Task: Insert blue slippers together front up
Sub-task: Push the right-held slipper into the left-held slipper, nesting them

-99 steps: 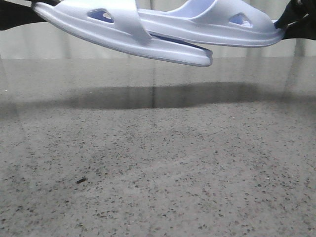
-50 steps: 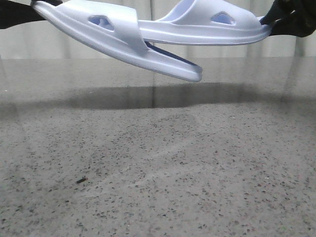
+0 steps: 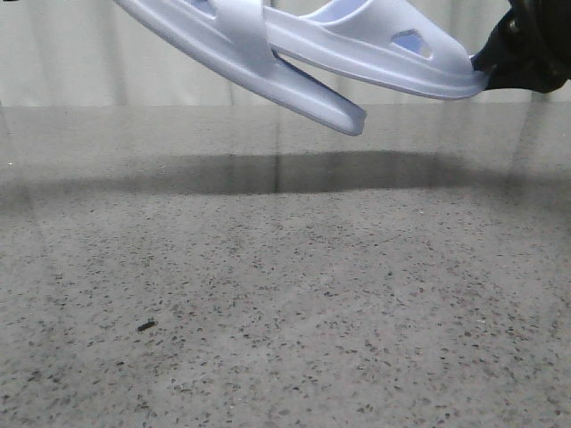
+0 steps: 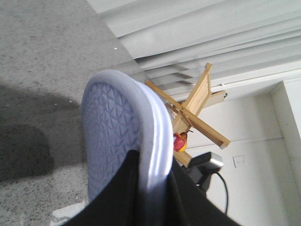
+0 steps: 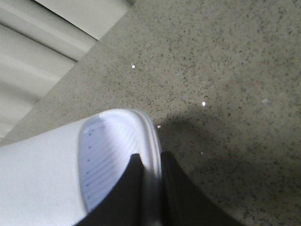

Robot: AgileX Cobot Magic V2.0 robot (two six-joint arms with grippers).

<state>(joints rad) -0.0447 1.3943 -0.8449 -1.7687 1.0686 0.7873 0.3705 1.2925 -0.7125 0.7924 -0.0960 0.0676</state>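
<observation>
Both blue slippers hang high above the table. The left slipper [image 3: 268, 67] slopes steeply down to the right, heel lowest. The right slipper [image 3: 384, 53] crosses it, its heel end passing behind the left one's strap [image 3: 241, 31]. My right gripper [image 3: 492, 64] is shut on the right slipper's rim at its toe end; in the right wrist view the ribbed footbed [image 5: 106, 155] shows beside that gripper [image 5: 150, 162]. My left gripper [image 4: 153, 165] is shut on the left slipper's edge, with the triangle-tread sole [image 4: 110, 127] facing the camera. In the front view this gripper is out of sight.
A speckled grey table [image 3: 285, 294] lies below, with the slippers' shadow [image 3: 294, 174] near its far edge and a small dark speck [image 3: 146, 325]. Pale curtains [image 3: 71, 53] hang behind. A wooden stand [image 4: 197, 110] and a black device [image 4: 207, 162] appear in the left wrist view.
The left slipper has risen and tilted steeper, its toe and my left gripper leaving the top of the front view. The right slipper's held end has dropped, tilting it down to the right.
</observation>
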